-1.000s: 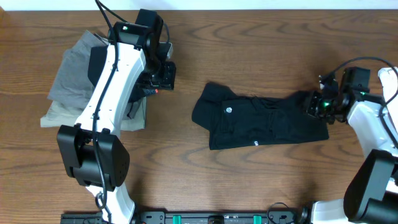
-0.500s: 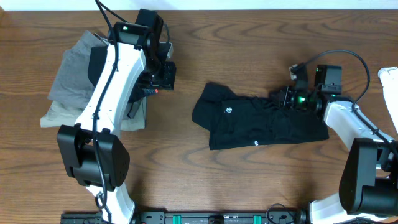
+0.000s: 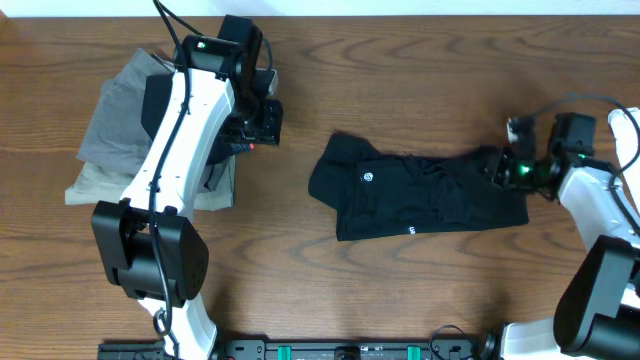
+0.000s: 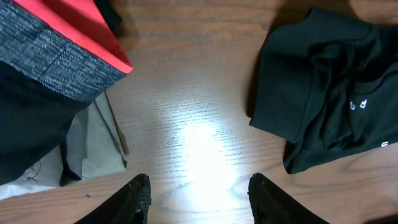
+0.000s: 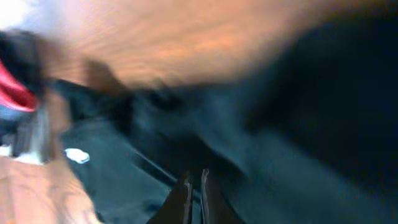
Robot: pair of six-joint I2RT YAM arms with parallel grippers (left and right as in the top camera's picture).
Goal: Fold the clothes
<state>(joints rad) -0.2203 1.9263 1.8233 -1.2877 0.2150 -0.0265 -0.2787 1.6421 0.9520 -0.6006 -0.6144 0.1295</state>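
Seen from overhead, the black T-shirt (image 3: 420,198) lay bunched lengthwise at the middle of the wooden counter (image 3: 400,300). The right end effector (image 3: 497,168), which had reached in over the cloth half a second earlier, was back at the shirt's 3 o'clock edge. The shirt's outline was unchanged, so no fold had begun. In the blurred wrist view its fingers looked clenched, though I cannot tell whether they held cloth. The left end effector (image 4: 199,180) hung released at the shirt's 10 o'clock.

A robot lab bench: a white-and-black left arm (image 3: 185,120) and right arm (image 3: 600,200) stand by a rail (image 3: 350,351) edging a wooden worktop (image 3: 300,280), cables (image 3: 163,20) trailing.
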